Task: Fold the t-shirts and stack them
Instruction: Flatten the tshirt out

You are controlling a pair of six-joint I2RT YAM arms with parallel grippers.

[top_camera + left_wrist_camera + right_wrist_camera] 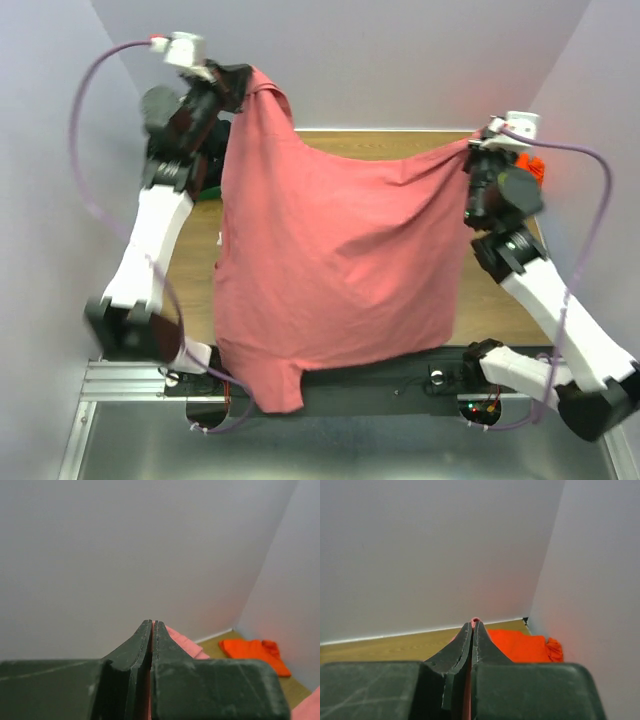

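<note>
A salmon-pink t-shirt [330, 270] hangs spread in the air between both arms, its lower edge near the arm bases. My left gripper [240, 78] is shut on its upper left corner, held high. My right gripper [476, 146] is shut on its upper right corner, lower than the left. In the left wrist view the shut gripper [152, 624] pinches pink cloth [182, 642]. In the right wrist view the shut gripper [474, 624] holds a pink fold [476, 620]. A bright orange t-shirt [520, 647] lies on the table at the far right corner; it also shows in the left wrist view [255, 652] and the top view [533, 165].
The wooden table [500, 300] is mostly hidden behind the hanging shirt. A bit of green [210, 190] shows behind the left arm. White walls close the back and both sides.
</note>
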